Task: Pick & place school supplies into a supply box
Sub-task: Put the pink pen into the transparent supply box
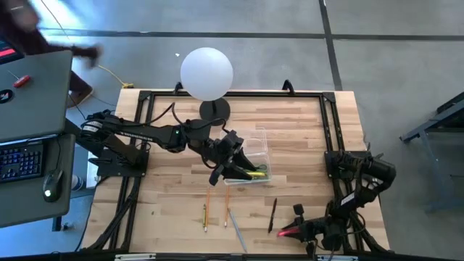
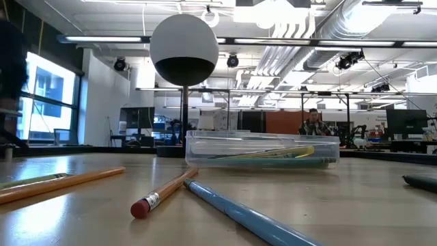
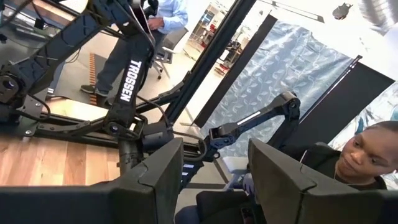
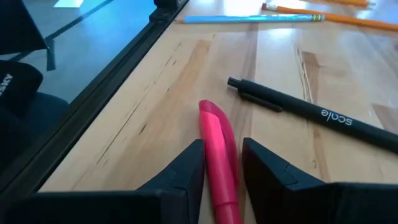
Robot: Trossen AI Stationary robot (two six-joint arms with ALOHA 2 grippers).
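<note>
- Nearest the low camera: a blue pencil (image 2: 239, 213) and a pencil with a red eraser (image 2: 162, 195) lie on the tabletop (image 2: 355, 205), their far ends almost meeting; an orange pencil (image 2: 61, 184) lies further to one side.
- Behind them stands the clear box (image 2: 263, 152), a yellow pencil (image 2: 273, 154) and a green item visible through its wall.
- High view: box (image 1: 254, 156) sits mid-tabletop, in front of the white globe lamp (image 1: 206, 72).
- Left pincer (image 1: 226, 168) sits at the box's near-left corner, raised and tilted; its wrist camera looks out into the room, where people show. Fingers (image 3: 158, 180) stand apart with nothing between them.
- Right pincer (image 1: 290, 232) is low at the tabletop's front right edge. Right wrist view: fingers (image 4: 186, 171) flank a pink pen (image 4: 219, 158) that lies flat on the wood; the gap is narrow, but contact cannot be confirmed.
- Black pen (image 4: 311, 112) lies just beyond the pink one, apart from it; in the high view (image 1: 273, 214) it lies between the pincer and the box.
- Two pencils (image 1: 217, 214) lie side by side in front of the box, outside it.
</note>
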